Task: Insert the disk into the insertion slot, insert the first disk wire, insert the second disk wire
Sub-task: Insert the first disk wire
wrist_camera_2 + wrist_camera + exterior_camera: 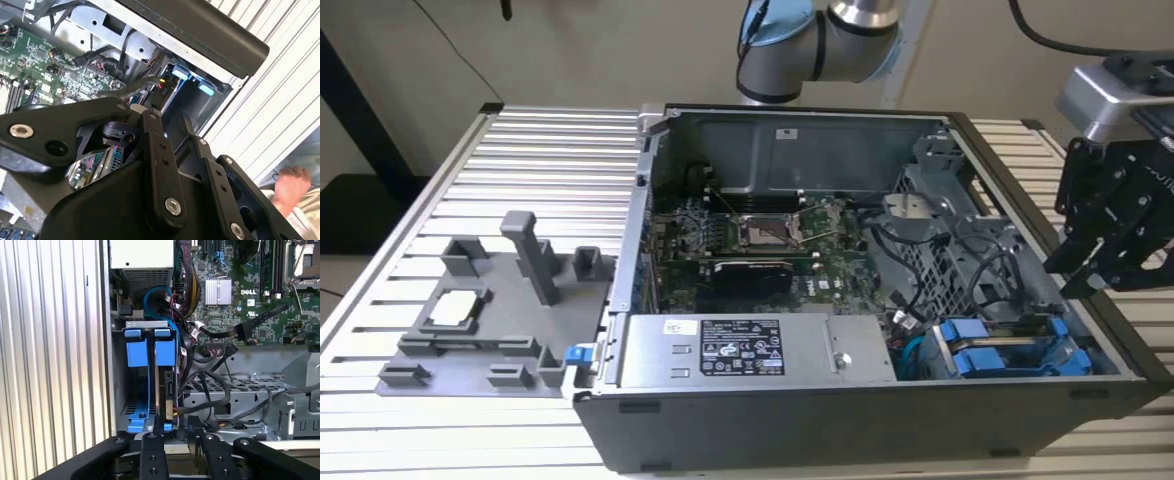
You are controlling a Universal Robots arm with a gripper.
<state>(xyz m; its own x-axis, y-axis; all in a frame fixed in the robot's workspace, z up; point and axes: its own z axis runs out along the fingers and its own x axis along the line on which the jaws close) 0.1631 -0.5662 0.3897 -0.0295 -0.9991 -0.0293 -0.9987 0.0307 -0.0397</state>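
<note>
Two blue carriers [994, 352] stand side by side in the case's near corner, on the exterior view's right. In the first wrist view, the carrier [165, 352] nearer the cables holds the disk, whose dark edge [168, 390] runs down into the grey insertion slot [119, 390]. The other blue carrier [135, 354] sits beside it. Loose black wires [220, 352] lie next to the bay. My gripper [176, 432] hovers above the end of the bay, open, with nothing between its fingers. In the exterior view the gripper [1083, 280] hangs over the case's right wall.
The open computer case [640, 300] lies on a ribbed metal table [520, 150]. A grey fixture [494, 300] stands to the exterior view's left of the case. Behind the bay is a perforated grey cage [250, 390]. A person's hand [290, 185] rests beyond the table edge.
</note>
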